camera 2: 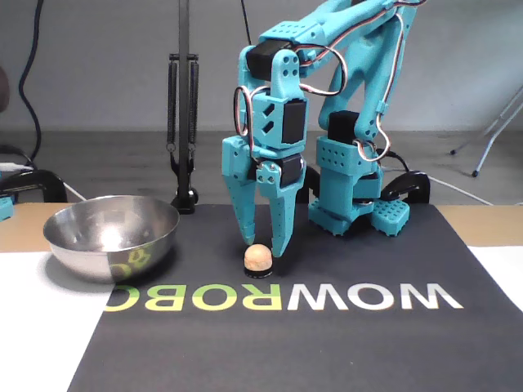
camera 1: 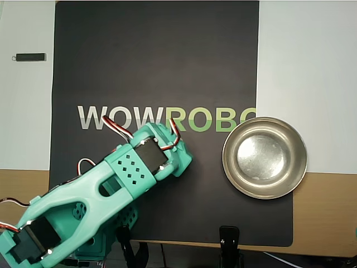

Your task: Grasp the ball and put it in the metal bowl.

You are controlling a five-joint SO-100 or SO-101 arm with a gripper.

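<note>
Fingers (camera 2: 245, 229) standing parted and holding nothing, tips straddling just above the ball (camera 2: 257, 258), ball sitting on the black mat (camera 2: 343, 343) by the lettering, metal bowl (camera 2: 111, 237) lying empty, well apart at the left in the fixed view.

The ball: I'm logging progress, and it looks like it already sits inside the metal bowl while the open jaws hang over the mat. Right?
No. The fixed view shows the ball on the black mat, beneath the open jaws; the metal bowl is empty.
</note>
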